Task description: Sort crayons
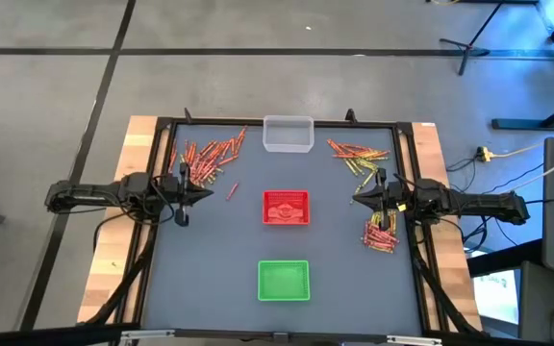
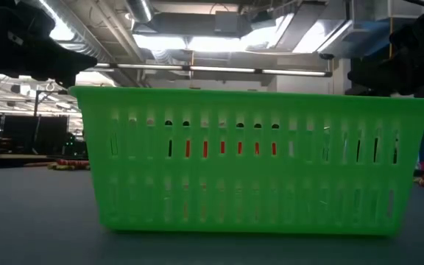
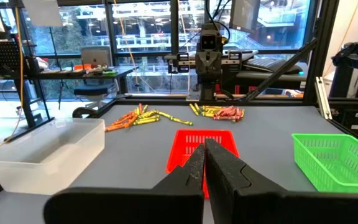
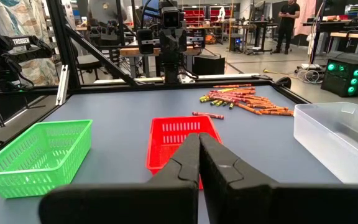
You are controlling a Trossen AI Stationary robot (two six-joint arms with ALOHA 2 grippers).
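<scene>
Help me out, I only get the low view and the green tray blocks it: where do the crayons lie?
Observer: The crayons lie in three heaps: one by the left gripper, two on the right side, far and near.
Operator: Anything in the trays?
Observer: The red tray, green tray and clear tray all look empty.
Operator: And the fingers?
Observer: Shut and empty on both; the right gripper faces the left one across the red tray.

A dark grey surface (image 1: pixel 210 250) carries a clear tray (image 1: pixel 288 134), red tray (image 1: pixel 286 208), green tray (image 1: pixel 284 280) and scattered crayons (image 1: pixel 210 157) (heaped toward both sides).
</scene>
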